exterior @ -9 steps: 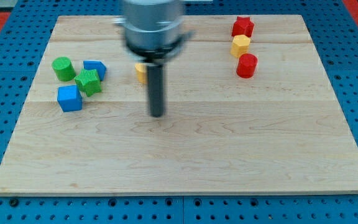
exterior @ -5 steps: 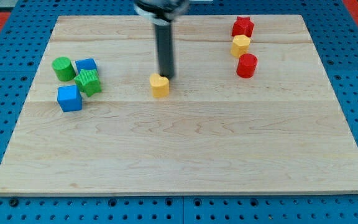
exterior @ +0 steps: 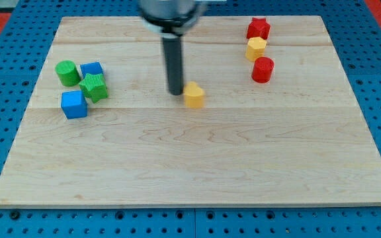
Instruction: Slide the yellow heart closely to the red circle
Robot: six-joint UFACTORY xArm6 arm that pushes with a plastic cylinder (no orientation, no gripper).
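Observation:
The yellow heart (exterior: 194,96) lies on the wooden board near the middle, a little toward the view's top. My tip (exterior: 175,92) stands just to the view's left of it, close to or touching it. The red circle (exterior: 262,69) is a red cylinder at the view's upper right, about a hundred pixels right of the heart and slightly higher.
A yellow hexagon (exterior: 256,47) and a red star-like block (exterior: 258,28) stand in a column above the red circle. At the view's left are a green cylinder (exterior: 66,73), a blue block (exterior: 92,69), a green ribbed block (exterior: 94,87) and a blue cube (exterior: 74,104).
The yellow heart has slid to the view's right, toward the red circle. My tip moved from the board's middle to the heart's top, then to its left side.

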